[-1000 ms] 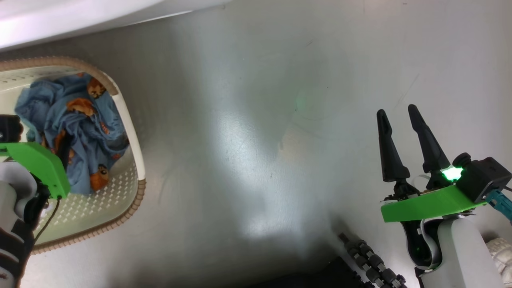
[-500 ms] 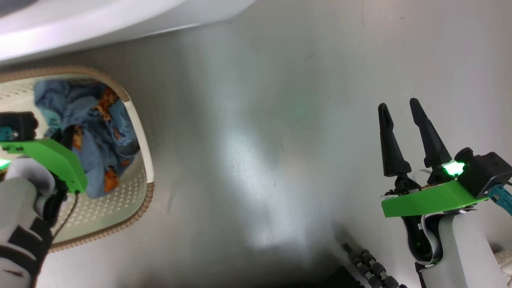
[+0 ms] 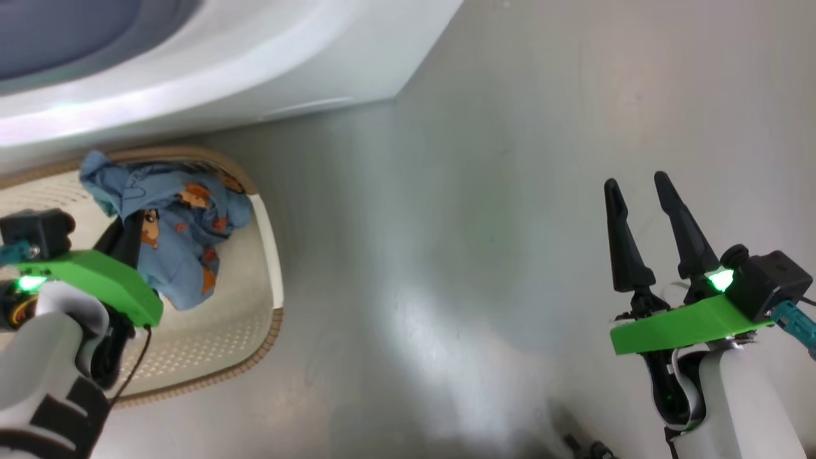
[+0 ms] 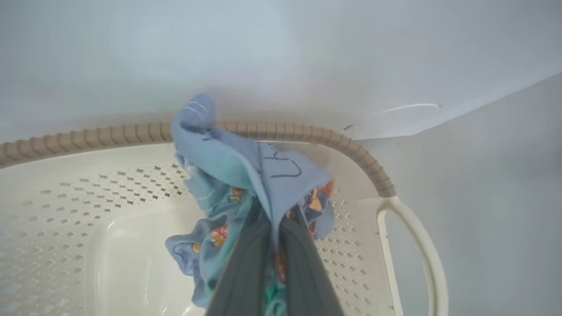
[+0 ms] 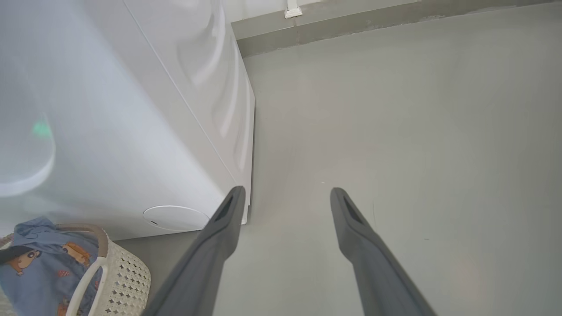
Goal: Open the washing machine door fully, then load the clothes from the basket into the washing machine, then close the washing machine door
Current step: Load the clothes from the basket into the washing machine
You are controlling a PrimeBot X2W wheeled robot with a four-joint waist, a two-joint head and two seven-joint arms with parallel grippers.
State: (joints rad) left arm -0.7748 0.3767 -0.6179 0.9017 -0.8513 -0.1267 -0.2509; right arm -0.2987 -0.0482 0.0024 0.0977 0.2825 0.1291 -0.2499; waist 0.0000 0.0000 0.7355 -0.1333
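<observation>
The left pincer [image 4: 275, 221] is now pressed together on a fold of the clothes [image 4: 246, 171]. A second ago its fingers stood spread, sunk in the pile. In the left wrist view the light-blue fabric bunches up from between the two dark fingers and drapes down either side of them. The bundle lay spread over the floor of the basket [image 3: 255, 319] a second ago. It is now gathered into one hanging clump, and pale perforated plastic shows bare to its left and below it. The clump's top fold reaches the brown rim on the far side.

The head view has also swung. More of the washing machine [image 3: 255, 64] fills the far left, so some of the basket's apparent shift is the camera's own movement. The basket stands on the floor [image 3: 478, 255] at the left, just in front of the washer's white front panel and near its round filter cap [image 5: 175, 217].

The right pincer [image 3: 635, 180] hangs spread and empty over bare floor at the right, well apart from the basket, as it did a second ago.

The grasp looks made and the lift begun. The load now has to rise clear of the far rim and go up to the drum. Trailing cloth could snag on that rim, or a garment could slip loose. Whether the door stands fully open cannot be told here.
</observation>
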